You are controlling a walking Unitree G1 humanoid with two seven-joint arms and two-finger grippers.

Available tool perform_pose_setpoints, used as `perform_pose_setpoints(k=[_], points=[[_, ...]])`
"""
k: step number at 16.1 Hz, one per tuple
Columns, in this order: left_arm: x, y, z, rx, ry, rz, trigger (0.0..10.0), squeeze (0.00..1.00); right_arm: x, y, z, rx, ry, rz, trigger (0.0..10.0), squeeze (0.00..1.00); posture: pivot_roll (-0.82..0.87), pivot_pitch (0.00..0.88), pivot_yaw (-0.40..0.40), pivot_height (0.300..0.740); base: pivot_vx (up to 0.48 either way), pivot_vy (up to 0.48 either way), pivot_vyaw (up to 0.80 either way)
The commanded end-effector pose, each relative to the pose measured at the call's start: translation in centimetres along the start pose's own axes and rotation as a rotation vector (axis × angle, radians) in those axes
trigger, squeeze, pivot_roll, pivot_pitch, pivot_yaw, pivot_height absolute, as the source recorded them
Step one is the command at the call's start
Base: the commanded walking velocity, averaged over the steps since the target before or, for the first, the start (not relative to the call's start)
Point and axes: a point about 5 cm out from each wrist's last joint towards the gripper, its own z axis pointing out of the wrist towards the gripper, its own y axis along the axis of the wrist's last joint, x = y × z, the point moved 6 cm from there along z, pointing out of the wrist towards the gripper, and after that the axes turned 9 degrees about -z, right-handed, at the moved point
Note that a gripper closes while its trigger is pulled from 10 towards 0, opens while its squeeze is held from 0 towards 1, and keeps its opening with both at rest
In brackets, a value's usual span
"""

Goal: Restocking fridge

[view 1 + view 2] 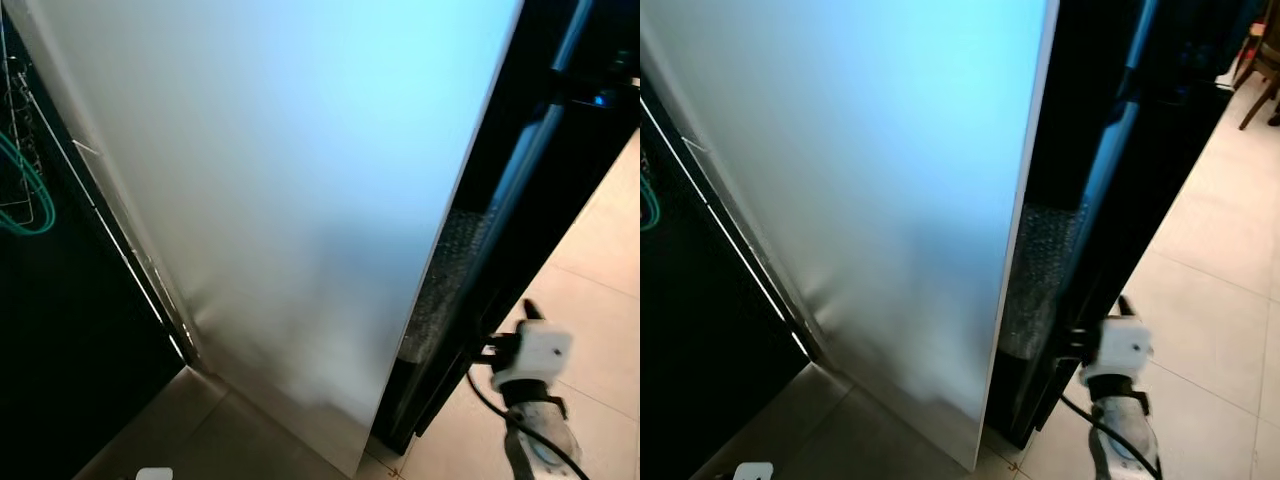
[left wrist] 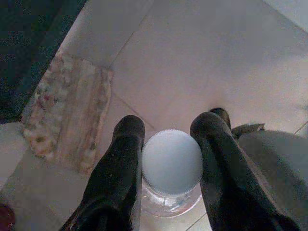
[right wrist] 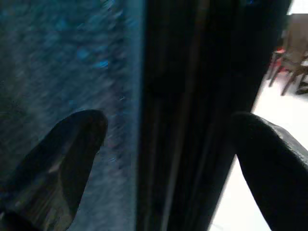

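Fridge door [image 1: 290,190] stood open, panel spanning the head view from 10 to 1 o'clock, its free edge running down toward 5 o'clock. Fridge body [image 1: 70,340] lay at 9 o'clock, behind the door's hinge side, with wire racks [image 1: 22,180] at 10 o'clock inside it. A second dark door [image 1: 1110,230] sat just beyond the free edge at 2 to 4 o'clock. Right claw [image 3: 163,159] was at 4 o'clock, fingers apart astride that dark door's edge. Tiled floor [image 1: 1210,320] stretched out at 3 to 5 o'clock, chair legs [image 1: 1258,70] at 2 o'clock, well apart. Left claw [image 2: 166,163] gripped a bottle [image 2: 172,166] by the neck under its cap, above the floor, a mat [image 2: 65,115] lying near below.
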Motion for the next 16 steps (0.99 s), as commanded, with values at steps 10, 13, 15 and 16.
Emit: perform_pose_setpoints(k=[10, 13, 15, 16], points=[[0.8, -0.4, -0.1, 0.008, 0.009, 0.014, 10.0, 0.00, -0.4, 1.1, 0.9, -0.014, -0.084, -0.015, 10.0, 0.00, -0.05, 0.000, -0.022, 0.740, 0.000, 0.000, 0.00], [0.7, -0.3, -0.1, 0.006, 0.006, 0.015, 10.0, 0.00, -0.9, 1.2, 0.9, -0.014, -0.113, -0.027, 10.0, 0.00, -0.05, 0.000, -0.022, 0.740, 0.000, 0.000, 0.00], [0.3, -0.3, -0.1, 0.007, -0.002, 0.017, 10.0, 0.00, -1.7, 1.6, 0.9, -0.027, -0.164, -0.033, 10.0, 0.00, -0.05, 0.000, -0.026, 0.740, 0.000, 0.000, 0.00], [0.1, -0.4, -0.1, 0.008, -0.004, 0.017, 10.0, 0.00, -1.9, 1.7, 0.9, -0.032, -0.179, -0.043, 10.0, 0.00, -0.05, 0.000, -0.026, 0.740, 0.000, 0.000, 0.00]])
